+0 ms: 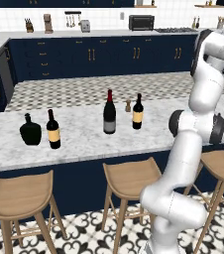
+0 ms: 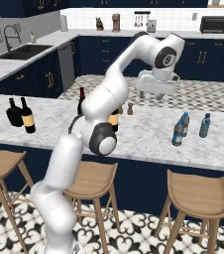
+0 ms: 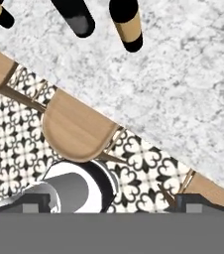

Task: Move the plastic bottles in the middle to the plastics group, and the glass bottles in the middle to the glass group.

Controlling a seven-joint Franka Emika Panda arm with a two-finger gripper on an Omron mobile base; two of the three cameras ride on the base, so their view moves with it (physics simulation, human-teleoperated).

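Note:
Two dark wine bottles stand mid-counter: a tall red-capped one with a grey label (image 1: 109, 113) and a shorter one with a yellow label (image 1: 138, 112). The arm partly hides both in the right base view. The hand view shows them from above, grey label (image 3: 79, 17) and yellow label (image 3: 126, 22). At the left end is the glass group: a squat black flask (image 1: 30, 130) and a slim bottle with a tan label (image 1: 53, 130). Three small bluish water bottles (image 2: 178, 133) cluster at the right end. My gripper (image 2: 156, 94) hangs open and empty, high over the counter between the wine bottles and the water bottles.
A small brown pepper grinder (image 1: 128, 105) stands just behind the two middle bottles. Wooden stools (image 1: 129, 178) line the counter's near side. Bare marble counter (image 2: 148, 134) lies between the wine bottles and the water bottles. A sink (image 2: 22, 49) sits on the far left counter.

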